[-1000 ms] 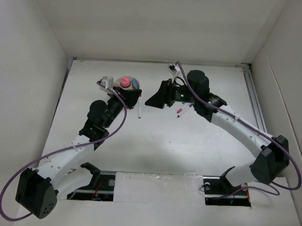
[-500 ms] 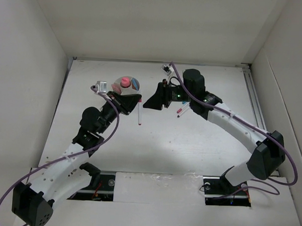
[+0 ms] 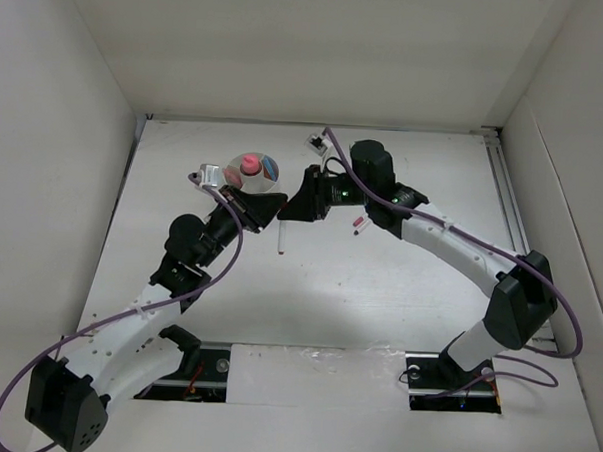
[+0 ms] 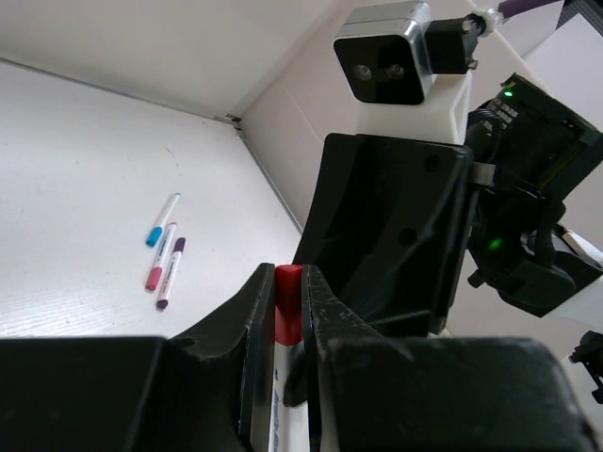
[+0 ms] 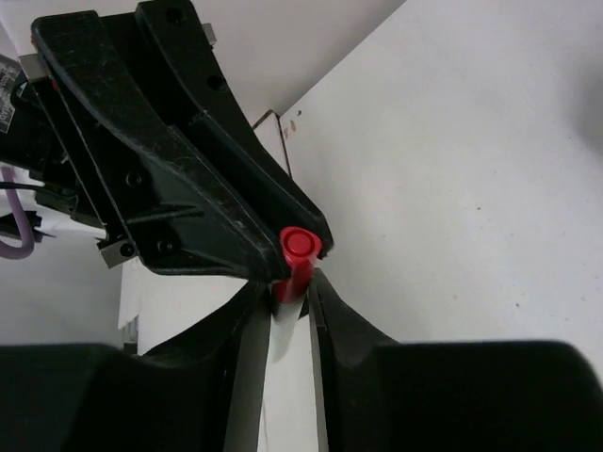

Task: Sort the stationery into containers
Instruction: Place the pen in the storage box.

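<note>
Over mid-table in the top view, the red-capped pen [image 3: 280,237] hangs with its long axis running 12 to 6 o'clock. Its upper end is caught where the left gripper [image 3: 270,209] and right gripper [image 3: 294,208] meet nose to nose. The left arm reaches in from 7 o'clock with its elbow bent, and the right arm bows in from 4 o'clock. The divided white cup [image 3: 232,165] sits at 11 o'clock from the pen, just beyond the left gripper, so the left arm is nearer it.

From the left wrist, the left fingers pinch the pen's red cap [image 4: 287,303] tight, and the barrel runs back toward 6 o'clock. The right gripper's black body looms at 1 o'clock. Three loose pens [image 4: 162,256] lie on the table at 9 o'clock, close together.

From the right wrist, the pen [image 5: 298,259] lies along the right gripper's [image 5: 287,303] centreline, red end toward 12 o'clock, with the left gripper's fingers [image 5: 217,188] coming in from 10 o'clock. The right jaws stand narrow, just beside the barrel. Whether they press it I cannot tell. This looks like a handover.
</note>
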Robot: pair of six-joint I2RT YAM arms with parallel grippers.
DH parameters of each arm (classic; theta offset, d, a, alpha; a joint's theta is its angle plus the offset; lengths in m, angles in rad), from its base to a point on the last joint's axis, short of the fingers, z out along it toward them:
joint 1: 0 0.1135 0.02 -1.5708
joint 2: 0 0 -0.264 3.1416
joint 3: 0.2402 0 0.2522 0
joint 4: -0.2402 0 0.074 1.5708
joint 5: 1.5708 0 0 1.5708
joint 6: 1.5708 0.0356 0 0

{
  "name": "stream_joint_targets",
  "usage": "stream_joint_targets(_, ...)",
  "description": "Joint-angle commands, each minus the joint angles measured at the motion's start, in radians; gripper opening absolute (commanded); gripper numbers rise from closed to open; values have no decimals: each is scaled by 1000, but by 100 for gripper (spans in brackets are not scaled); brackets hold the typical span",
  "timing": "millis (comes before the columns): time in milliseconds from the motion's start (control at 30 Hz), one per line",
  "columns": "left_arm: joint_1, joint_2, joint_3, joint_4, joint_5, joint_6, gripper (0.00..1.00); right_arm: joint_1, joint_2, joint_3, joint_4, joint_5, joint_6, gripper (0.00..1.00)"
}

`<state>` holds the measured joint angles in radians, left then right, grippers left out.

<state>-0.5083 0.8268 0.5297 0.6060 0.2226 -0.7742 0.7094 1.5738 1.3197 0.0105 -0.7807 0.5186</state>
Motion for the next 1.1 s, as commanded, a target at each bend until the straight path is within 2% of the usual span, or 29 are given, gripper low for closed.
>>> stream_joint_targets(0,4,-6,-5,78,23,-8,0,10,-5,55,95,-8,15,26)
stream_joint_targets(33,4,-6,-5,65,23,-8,0,10,-5,55,95,7,15,16)
stream_joint_targets(100,4,-6,6,40,14,18,0,10,6,55,95,20,24,10)
stream_joint_targets(167,4,-44,18,-11,-26,41,11,19,6,55,95,32,24,5)
stream_joint_targets(200,4,-60,44,-37,-51,53,29,19,6,46,95,53,24,5)
stream_joint_targets(300,4,-132,91,-152,-167,107,52,19,28,46,95,112,24,2)
stream_joint_targets(367,4,-169,101,-198,-215,128,92,19,50,46,95,148,35,2)
stream_joint_targets(400,4,-207,101,-231,-259,128,100,19,60,56,95,175,35,2)
stream_joint_targets(533,4,-290,-14,-223,-310,102,100,30,130,113,95,355,57,2)
stream_joint_targets(633,4,-325,-51,-279,-357,102,100,39,216,186,104,444,87,2)
stream_joint_targets(733,4,-360,-95,-328,-405,139,100,39,320,277,105,636,110,1)
stream_joint_targets(900,4,-411,-147,-358,-514,150,100,48,478,415,124,855,162,1)
stream_joint_targets(1067,4,-423,-168,-380,-592,159,100,48,616,561,124,975,199,2)
